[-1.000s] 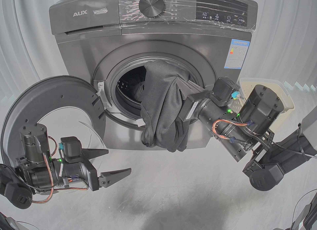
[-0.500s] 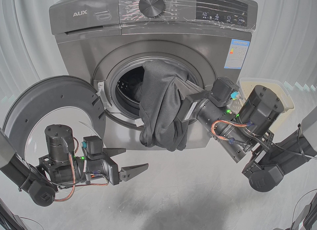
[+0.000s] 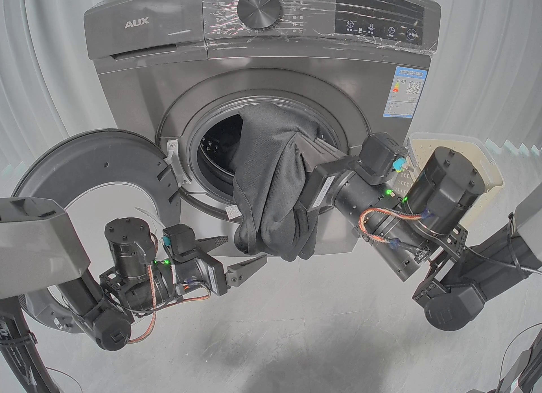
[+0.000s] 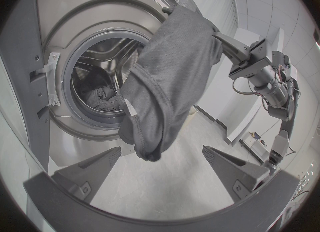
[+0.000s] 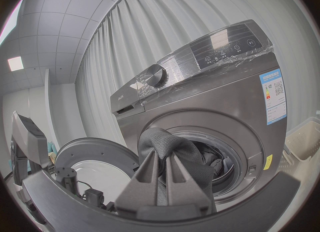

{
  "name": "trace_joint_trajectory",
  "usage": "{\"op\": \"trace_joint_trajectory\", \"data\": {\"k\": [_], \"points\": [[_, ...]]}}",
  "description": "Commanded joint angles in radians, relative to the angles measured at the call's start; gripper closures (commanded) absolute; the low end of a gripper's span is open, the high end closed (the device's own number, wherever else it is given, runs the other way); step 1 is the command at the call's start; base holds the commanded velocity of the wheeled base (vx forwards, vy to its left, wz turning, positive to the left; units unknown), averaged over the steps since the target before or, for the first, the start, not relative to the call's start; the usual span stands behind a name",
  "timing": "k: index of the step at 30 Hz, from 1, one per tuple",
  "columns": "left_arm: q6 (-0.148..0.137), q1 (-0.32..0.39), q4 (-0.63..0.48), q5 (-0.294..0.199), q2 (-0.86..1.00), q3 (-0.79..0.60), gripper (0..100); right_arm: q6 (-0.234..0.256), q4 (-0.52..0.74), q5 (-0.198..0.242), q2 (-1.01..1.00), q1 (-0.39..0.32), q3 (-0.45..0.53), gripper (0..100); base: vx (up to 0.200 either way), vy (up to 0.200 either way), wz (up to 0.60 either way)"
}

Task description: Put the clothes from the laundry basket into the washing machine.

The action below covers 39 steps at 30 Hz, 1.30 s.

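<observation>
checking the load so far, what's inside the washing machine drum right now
Dark crumpled clothes lie at the bottom of the drum. The grey garment hanging across the opening covers part of the interior, so what lies behind it is hidden.

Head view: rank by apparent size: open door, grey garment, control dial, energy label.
1. open door, though it is also nearest the camera
2. grey garment
3. energy label and control dial: look alike in size, not ranked

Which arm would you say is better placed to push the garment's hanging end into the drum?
Probably left: the left gripper is open beside the hanging garment, whereas the right gripper is shut on its top at the drum.
</observation>
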<state>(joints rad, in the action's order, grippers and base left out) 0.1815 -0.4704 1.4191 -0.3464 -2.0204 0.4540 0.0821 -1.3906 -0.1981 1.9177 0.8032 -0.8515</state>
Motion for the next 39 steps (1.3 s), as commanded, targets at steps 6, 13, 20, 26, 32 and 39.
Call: {"op": "trace_joint_trajectory", "data": {"k": [6,13,20,26,32,39], "points": [[0.047,-0.001,0.053,0.017,-0.103,0.043,0,0.001,-0.001,0.000,0.007,0.004,0.002,100,0.000,0.000,0.00],[0.046,-0.025,0.112,0.018,-0.142,0.052,0,0.001,-0.013,0.000,0.021,0.004,0.002,100,0.000,0.000,0.00],[0.046,-0.025,0.123,0.018,-0.162,0.081,0,0.001,-0.013,0.000,0.020,0.004,0.003,100,0.000,0.000,0.00],[0.042,-0.025,0.124,0.055,-0.169,0.115,100,0.001,-0.013,0.000,0.020,0.005,0.003,100,0.000,0.000,0.00],[0.041,-0.028,0.126,0.072,-0.189,0.143,100,0.001,-0.013,0.000,0.018,0.004,0.005,100,0.000,0.000,0.00],[0.030,-0.033,0.126,0.073,-0.162,0.115,100,-0.001,-0.014,0.000,0.020,-0.001,0.005,100,0.000,0.000,0.00]]}}
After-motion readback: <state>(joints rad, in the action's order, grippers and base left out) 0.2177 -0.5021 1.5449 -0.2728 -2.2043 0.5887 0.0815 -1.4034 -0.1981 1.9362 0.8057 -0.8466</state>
